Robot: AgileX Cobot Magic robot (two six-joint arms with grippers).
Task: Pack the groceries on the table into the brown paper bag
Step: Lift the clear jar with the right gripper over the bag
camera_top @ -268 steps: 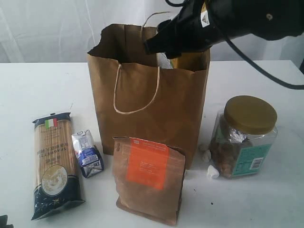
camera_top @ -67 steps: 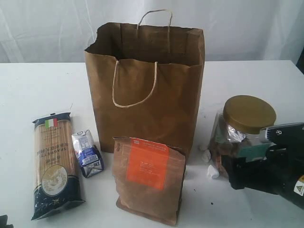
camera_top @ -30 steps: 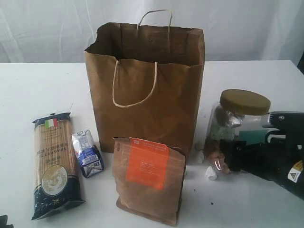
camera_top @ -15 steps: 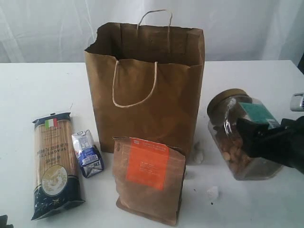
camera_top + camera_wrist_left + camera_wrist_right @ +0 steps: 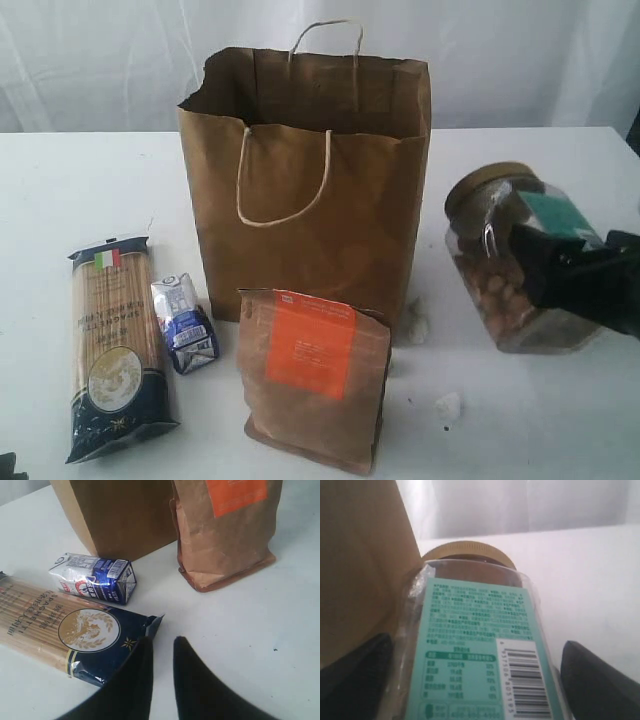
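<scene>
**Jar in the grip:** The gold-lidded clear jar (image 5: 485, 250) sits clamped in the right gripper (image 5: 548, 268) at the right side of the white table (image 5: 560, 430). It is tipped so that its lid leans toward the brown paper bag (image 5: 300, 200). The gripper's black fingers press on opposite sides of the jar, whose green label (image 5: 480, 650) faces the wrist camera. The jar's base is clear of the tabletop.

The bag stands upright and open at the middle of the table, just beside the jar. One pale cord handle hangs down its front and the other rises at the back. In front of the bag stands the brown pouch with orange label (image 5: 315, 375). To the left, the small blue-white carton (image 5: 185, 325) lies on its side, with the blue spaghetti packet (image 5: 112, 345) flat beside it. Two white scraps (image 5: 447, 405) lie on the table between pouch and jar.

The left gripper (image 5: 162, 644) hovers near a corner of the spaghetti packet. Its fingers are drawn almost together, with only a narrow slit between them, and hold nothing.
</scene>
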